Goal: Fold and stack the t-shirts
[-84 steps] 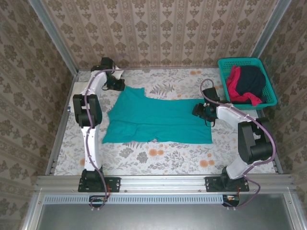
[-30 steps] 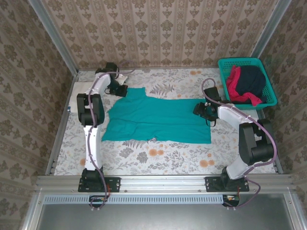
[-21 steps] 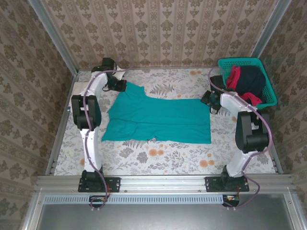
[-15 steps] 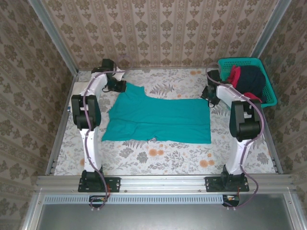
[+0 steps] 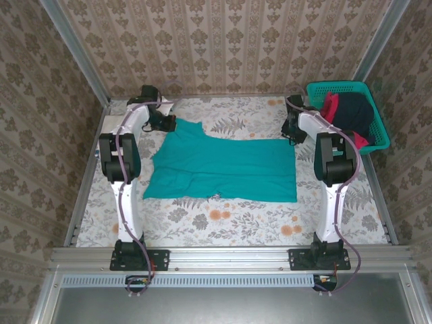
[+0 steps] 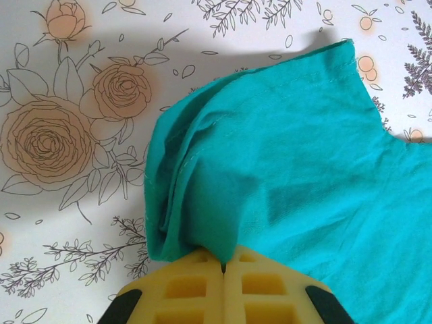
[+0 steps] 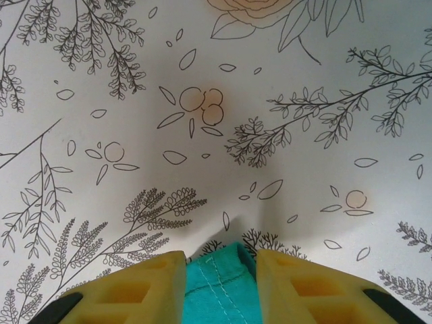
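A teal t-shirt (image 5: pixel 223 165) lies spread flat in the middle of the flowered table. My left gripper (image 5: pixel 164 123) sits at its far left corner. In the left wrist view that gripper (image 6: pixel 223 266) is shut on a bunched fold of the teal cloth (image 6: pixel 304 155). My right gripper (image 5: pixel 291 135) is at the shirt's far right corner. In the right wrist view it (image 7: pixel 221 266) stands open, and the stitched hem corner (image 7: pixel 219 283) lies flat between its yellow fingers (image 7: pixel 135 290). A red t-shirt (image 5: pixel 329 108) and a dark navy one (image 5: pixel 354 113) lie in the basket.
The teal mesh basket (image 5: pixel 337 86) stands at the far right corner, close beside the right arm. Papered walls and metal rails (image 5: pixel 88 175) close in the table on three sides. Bare flowered cloth (image 5: pixel 223 219) runs along the near side of the shirt.
The right arm swung from the shirt's right edge out to its far right corner, and its jaws have narrowed around the hem. The left gripper stayed shut on the far left corner, shifting only slightly.
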You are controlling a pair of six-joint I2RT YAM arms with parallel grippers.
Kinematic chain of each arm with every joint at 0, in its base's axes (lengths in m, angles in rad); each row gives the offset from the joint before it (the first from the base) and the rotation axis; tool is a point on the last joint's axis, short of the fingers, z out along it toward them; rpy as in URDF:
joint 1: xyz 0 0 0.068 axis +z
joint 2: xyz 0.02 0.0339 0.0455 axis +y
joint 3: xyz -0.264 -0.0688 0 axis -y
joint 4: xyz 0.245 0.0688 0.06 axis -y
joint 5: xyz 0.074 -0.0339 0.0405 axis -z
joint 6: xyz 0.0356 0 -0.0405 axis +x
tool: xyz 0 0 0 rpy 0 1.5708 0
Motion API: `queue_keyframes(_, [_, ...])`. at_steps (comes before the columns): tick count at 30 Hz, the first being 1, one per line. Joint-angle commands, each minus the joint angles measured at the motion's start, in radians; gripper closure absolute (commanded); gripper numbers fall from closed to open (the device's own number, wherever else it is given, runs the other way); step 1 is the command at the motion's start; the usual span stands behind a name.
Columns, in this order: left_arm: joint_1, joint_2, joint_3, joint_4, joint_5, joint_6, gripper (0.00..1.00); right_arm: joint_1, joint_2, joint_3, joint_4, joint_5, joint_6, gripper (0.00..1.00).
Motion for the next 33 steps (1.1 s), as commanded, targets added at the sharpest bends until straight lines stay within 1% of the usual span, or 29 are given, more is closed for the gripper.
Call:
queue_keyframes(1, [0.011, -0.052, -0.011, 0.004, 0.028, -0.015, 1.0, 0.007, 0.035, 0.032, -0.058, -0.003, -0.007, 0.69])
queue_keyframes(4, [0.012, -0.054, -0.014, 0.004, 0.035, -0.014, 1.0, 0.007, 0.047, 0.039, -0.071, -0.002, -0.017, 0.78])
queue_keyframes(9, [0.017, -0.065, -0.03, 0.016, 0.05, -0.016, 1.0, 0.007, 0.043, 0.043, -0.079, 0.0, -0.028, 1.0])
queue_keyframes(13, [0.024, -0.089, -0.049, 0.034, 0.065, -0.027, 1.0, 0.008, 0.006, 0.033, -0.06, -0.009, -0.044, 1.0])
queue_keyframes(16, [0.029, -0.119, -0.065, 0.053, 0.074, -0.035, 1.0, 0.012, -0.049, 0.004, -0.026, -0.01, -0.056, 1.0])
queue_keyframes(25, [0.051, -0.241, -0.152, 0.11, 0.104, -0.062, 1.0, 0.015, -0.274, -0.217, 0.132, -0.012, -0.062, 1.0])
queue_keyframes(33, [0.059, -0.352, -0.278, 0.112, 0.112, -0.067, 1.0, 0.021, -0.498, -0.417, 0.166, -0.026, -0.071, 1.0])
